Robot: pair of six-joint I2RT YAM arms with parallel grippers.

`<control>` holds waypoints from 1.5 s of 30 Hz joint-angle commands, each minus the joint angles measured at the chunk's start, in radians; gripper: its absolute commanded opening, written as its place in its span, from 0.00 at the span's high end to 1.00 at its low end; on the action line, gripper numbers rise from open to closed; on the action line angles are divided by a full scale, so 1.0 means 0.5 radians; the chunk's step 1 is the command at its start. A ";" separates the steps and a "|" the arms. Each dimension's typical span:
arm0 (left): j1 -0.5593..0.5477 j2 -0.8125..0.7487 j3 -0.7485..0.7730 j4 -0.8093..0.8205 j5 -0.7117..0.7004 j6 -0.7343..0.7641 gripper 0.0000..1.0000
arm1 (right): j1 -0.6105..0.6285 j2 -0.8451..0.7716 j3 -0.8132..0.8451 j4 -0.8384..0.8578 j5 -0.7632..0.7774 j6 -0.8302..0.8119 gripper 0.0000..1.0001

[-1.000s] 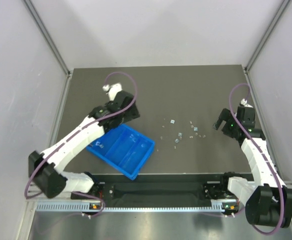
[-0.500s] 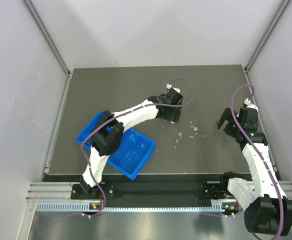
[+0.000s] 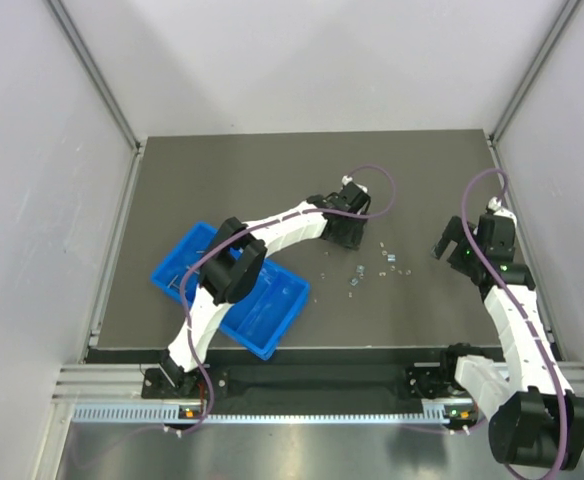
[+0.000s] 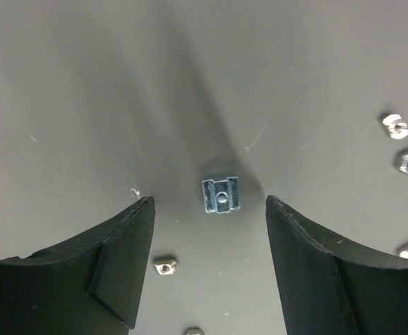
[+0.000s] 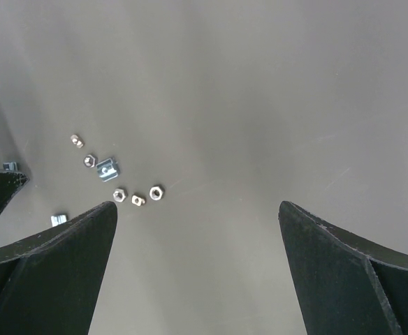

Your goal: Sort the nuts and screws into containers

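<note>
A: Nuts [image 3: 356, 271] lie scattered on the dark surface [image 3: 272, 180], right of the blue tray [image 3: 286, 324]; from above they are mere specks.
B: The left wrist view shows more: a square nut [image 4: 220, 195] lies flat between the fingers [image 4: 120, 265] of the left hand [image 4: 209, 202], which stands open and grips nothing.
A: And the right hand [image 5: 198, 206]?
B: Wide open, empty, near a small cluster [image 5: 106, 168].
A: The tray's compartments?
B: The left arm [image 3: 272, 225] covers part; what lies inside I cannot tell.

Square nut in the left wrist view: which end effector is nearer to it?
Left. The left end effector is above the square nut, which lies between its open fingers. The right end effector is away to the right, past other nuts.
</note>
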 commanded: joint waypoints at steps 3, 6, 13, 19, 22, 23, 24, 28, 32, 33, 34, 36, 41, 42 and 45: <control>0.000 0.053 0.063 0.059 -0.059 0.033 0.32 | -0.018 0.038 0.063 0.027 0.025 -0.014 0.00; -0.006 0.068 0.041 0.059 -0.075 0.030 0.34 | -0.018 0.038 0.069 0.030 0.037 -0.008 0.00; -0.031 0.077 0.020 0.010 -0.139 -0.001 0.49 | -0.018 0.032 0.075 0.011 0.046 -0.005 0.00; -0.104 0.083 -0.002 -0.024 -0.253 0.045 0.59 | -0.021 0.029 0.078 0.011 0.049 -0.002 0.00; -0.110 0.096 -0.002 -0.039 -0.253 0.018 0.67 | -0.018 0.020 0.072 0.002 0.046 -0.005 0.00; -0.110 0.102 -0.005 -0.039 -0.253 0.009 0.69 | -0.018 0.014 0.069 -0.001 0.049 -0.005 0.00; -0.110 0.105 -0.005 -0.036 -0.253 0.005 0.75 | -0.018 0.005 0.066 0.002 0.052 -0.005 0.00; -0.110 0.099 -0.005 -0.033 -0.296 -0.013 0.78 | -0.018 -0.017 0.066 -0.016 0.058 -0.005 0.00; -0.107 0.031 -0.020 0.003 -0.372 -0.037 0.81 | -0.018 -0.026 0.069 -0.022 0.052 -0.008 0.00; -0.107 0.010 -0.023 0.016 -0.385 -0.044 0.82 | -0.018 -0.026 0.072 -0.025 0.052 -0.005 0.00; -0.107 -0.042 -0.029 0.019 -0.403 -0.053 0.82 | -0.021 -0.029 0.072 -0.028 0.052 -0.008 0.00; -0.107 -0.137 -0.042 0.025 -0.424 -0.080 0.83 | -0.018 -0.038 0.069 -0.041 0.055 -0.008 0.00; -0.074 -0.444 -0.152 -0.121 -0.572 -0.206 0.83 | -0.021 -0.087 0.048 -0.053 0.086 -0.008 0.00; -0.058 -0.563 -0.210 -0.165 -0.602 -0.249 0.83 | -0.021 -0.094 0.048 -0.059 0.089 -0.005 0.00; 0.012 -0.872 -0.384 -0.260 -0.697 -0.304 0.83 | -0.021 -0.109 0.035 -0.071 0.110 -0.002 0.00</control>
